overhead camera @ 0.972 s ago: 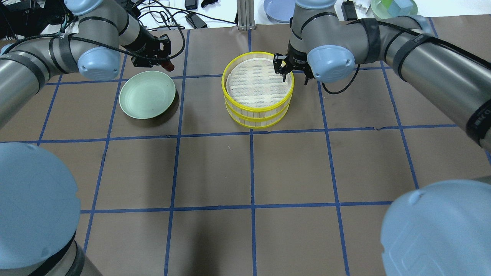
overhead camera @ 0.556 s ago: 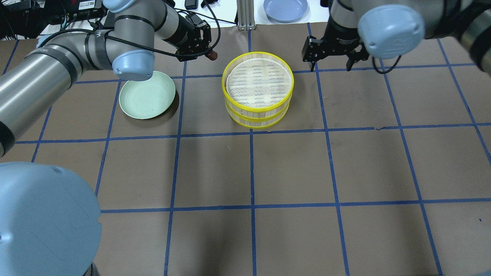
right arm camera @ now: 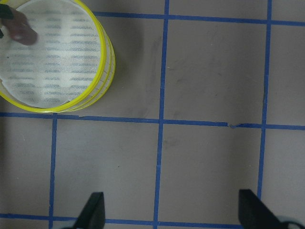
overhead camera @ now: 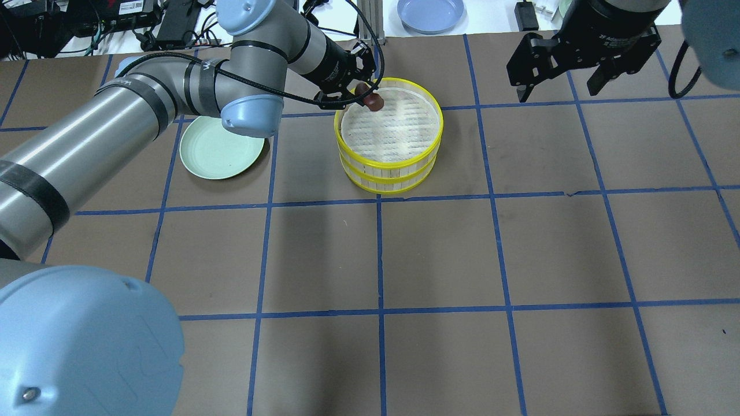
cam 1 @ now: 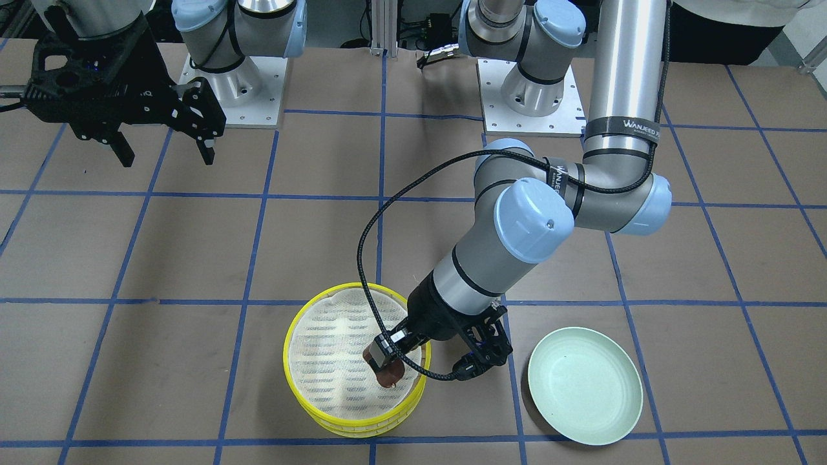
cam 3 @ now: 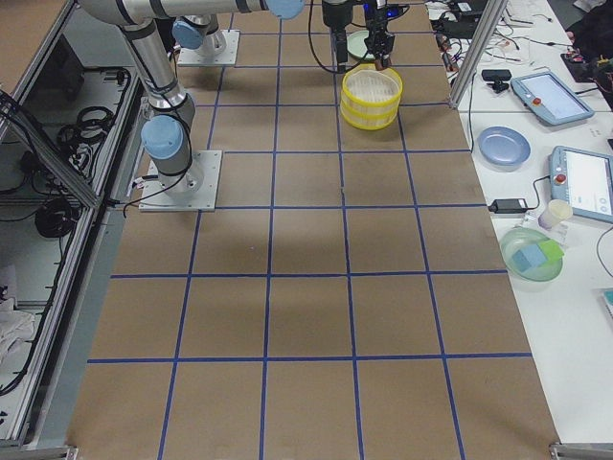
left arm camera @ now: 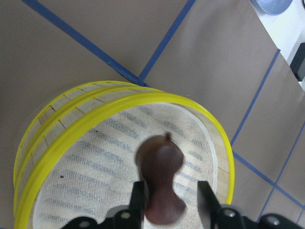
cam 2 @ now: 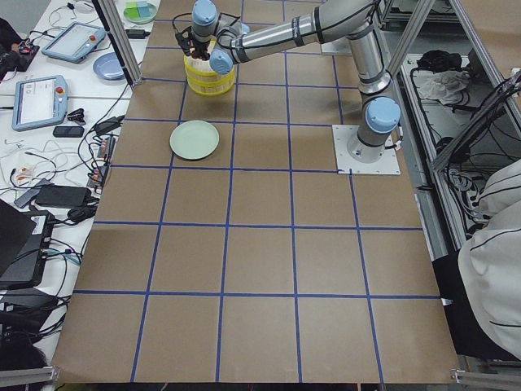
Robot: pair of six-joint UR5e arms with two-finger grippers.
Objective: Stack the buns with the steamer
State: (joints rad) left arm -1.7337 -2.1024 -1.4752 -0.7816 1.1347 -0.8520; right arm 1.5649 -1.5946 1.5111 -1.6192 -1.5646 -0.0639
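Observation:
The dark reddish-brown bun [overhead camera: 374, 102] is between the fingers of my left gripper [overhead camera: 369, 97], which is opening to release it just above the white liner of the yellow two-tier steamer [overhead camera: 393, 169], near its far-left rim. The left wrist view shows the bun [left arm camera: 159, 171] between the fingers [left arm camera: 138, 200], over the steamer [left arm camera: 119, 102]. The front view shows the same bun [cam 1: 389, 373] and steamer [cam 1: 289, 352]. My right gripper [overhead camera: 558, 86] is open and empty, raised to the right of the steamer; its view shows the steamer [right arm camera: 107, 52]. The cream-yellow bun is out of view.
An empty pale green plate [overhead camera: 222, 144] lies left of the steamer, partly under my left arm. A blue plate [overhead camera: 430, 13] and cables lie on the white bench beyond the table's far edge. The table mat bears a blue tape grid.
My left gripper carried the brown bun rightward from beside the green plate to over the steamer. My right gripper moved up and right, away from the steamer's rim.

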